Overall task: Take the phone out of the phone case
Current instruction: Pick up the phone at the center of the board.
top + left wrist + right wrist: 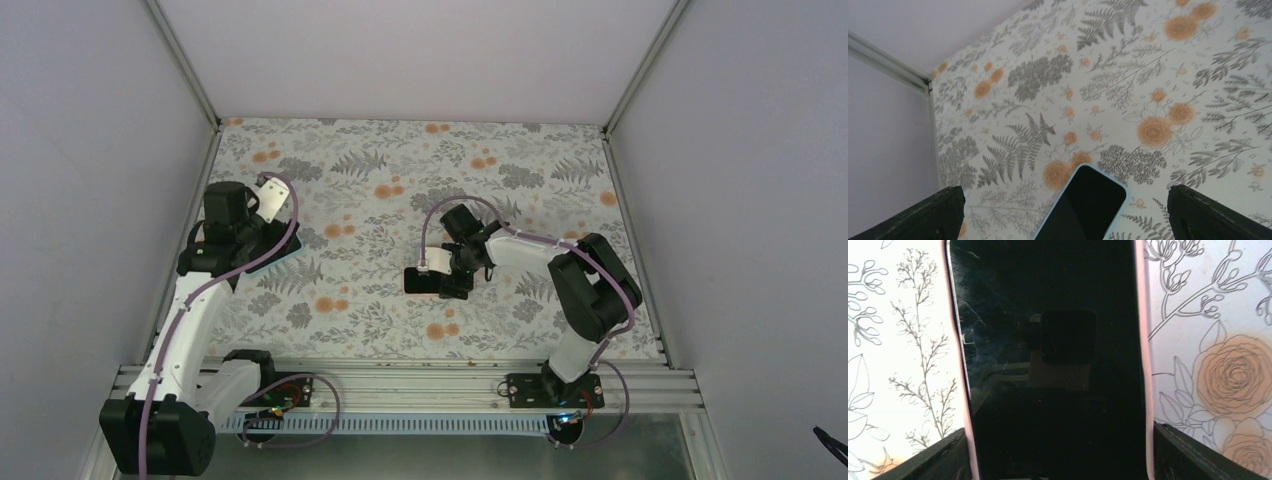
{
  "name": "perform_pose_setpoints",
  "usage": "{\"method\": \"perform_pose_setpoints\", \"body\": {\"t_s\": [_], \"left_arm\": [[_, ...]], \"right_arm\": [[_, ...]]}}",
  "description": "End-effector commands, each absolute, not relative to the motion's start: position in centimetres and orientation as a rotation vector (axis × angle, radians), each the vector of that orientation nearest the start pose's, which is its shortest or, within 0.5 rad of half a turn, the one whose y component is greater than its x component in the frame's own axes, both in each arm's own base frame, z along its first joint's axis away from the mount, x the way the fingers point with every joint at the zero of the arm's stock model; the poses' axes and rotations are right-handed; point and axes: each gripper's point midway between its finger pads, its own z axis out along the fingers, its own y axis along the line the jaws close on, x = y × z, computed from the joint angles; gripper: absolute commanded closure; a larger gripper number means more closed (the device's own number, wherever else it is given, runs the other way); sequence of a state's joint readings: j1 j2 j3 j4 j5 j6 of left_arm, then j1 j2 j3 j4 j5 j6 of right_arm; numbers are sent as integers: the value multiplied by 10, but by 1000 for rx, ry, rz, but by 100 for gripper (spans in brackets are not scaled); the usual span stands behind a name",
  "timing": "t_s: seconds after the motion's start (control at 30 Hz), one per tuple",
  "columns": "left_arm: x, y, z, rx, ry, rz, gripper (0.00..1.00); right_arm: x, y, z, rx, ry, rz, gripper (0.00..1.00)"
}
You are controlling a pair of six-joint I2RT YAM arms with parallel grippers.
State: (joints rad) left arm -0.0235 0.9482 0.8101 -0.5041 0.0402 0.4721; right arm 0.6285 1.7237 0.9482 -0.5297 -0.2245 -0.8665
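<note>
Two robot arms rise from a silver aluminium rail (pixel 420 385) at the near edge of a table. The table is covered in a white floral cloth (pixel 400 170) printed with grey ferns and orange blooms.

Nearest, at mid-table, the right gripper (pixel 453 282) bends down onto one end of a black-screened phone (pixel 1053 355). The phone lies flat and face up inside a pale pink phone case (pixel 1142 340), whose rim shows along both long sides. In the right wrist view the gripper's two black fingers (pixel 933 460) sit against those rims, one on each side. The gripper therefore appears clamped across the case's width (no gap shows between finger and rim).

A little farther back and to the left, the left gripper (pixel 1064 205) hovers with its fingers spread wide apart, holding nothing. Below it, flat on the cloth, lies a second dark-screened slab with a pale blue edge (pixel 1083 205). Whether that blue is a case or the device's own body cannot be told. Beyond both, plain lilac-grey walls (pixel 400 50) close off the table.

The phone sits fully in its pink case, so the removal is not yet done. The step in hand looks like securing the cased phone. The next move probably calls for holding the case steady and peeling one corner of its rim off the phone's edge. The free left arm would likely need to come over to help, since one gripper squeezing both sides cannot separate the two.
</note>
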Motion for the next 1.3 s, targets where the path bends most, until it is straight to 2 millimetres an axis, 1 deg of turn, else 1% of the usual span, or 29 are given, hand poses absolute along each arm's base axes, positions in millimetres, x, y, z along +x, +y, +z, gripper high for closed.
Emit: {"method": "perform_pose_setpoints", "body": {"t_s": [0.0,0.1,0.2,0.27,0.3,0.4,0.47,0.53,0.57,0.6,0.67,0.73,0.83,0.9,1.0,1.07,1.13,1.27], "left_arm": [[315,-31,231,634,2084,110,0],[313,-44,236,683,2071,38,0],[312,-54,239,721,2078,-26,0],[309,-67,240,770,2077,-114,0],[308,-74,240,793,2075,-162,0],[306,-98,241,860,2078,-307,0],[308,-115,239,902,2100,-365,0],[310,-135,235,955,2133,-398,0],[310,-147,229,996,2156,-406,0],[311,-157,229,1031,2161,-391,0],[313,-178,225,1090,2174,-377,0],[316,-192,221,1134,2195,-406,0],[325,-203,212,1180,2223,-385,0],[332,-208,211,1192,2216,-372,0],[336,-218,213,1211,2201,-424,0],[334,-226,214,1233,2189,-483,0],[330,-233,211,1269,2186,-555,0],[316,-242,199,1339,2211,-686,0]], "right_arm": [[273,199,-27,-2001,2098,-67,21],[270,204,-22,-1991,2074,-28,29],[272,216,-4,-1943,2030,36,37],[276,228,19,-1886,1987,86,42],[279,235,35,-1849,1957,111,45],[287,252,81,-1745,1867,171,46],[292,260,108,-1687,1825,193,46],[296,266,129,-1648,1790,197,46],[300,267,138,-1627,1776,188,46],[303,268,145,-1612,1767,180,46],[309,271,156,-1586,1748,162,46],[314,274,164,-1569,1734,150,46],[318,280,176,-1542,1708,133,46],[317,285,184,-1535,1683,123,46],[314,290,188,-1541,1659,101,47],[312,293,191,-1542,1645,100,47],[312,295,193,-1539,1636,89,47],[313,297,206,-1510,1604,68,48]]}}
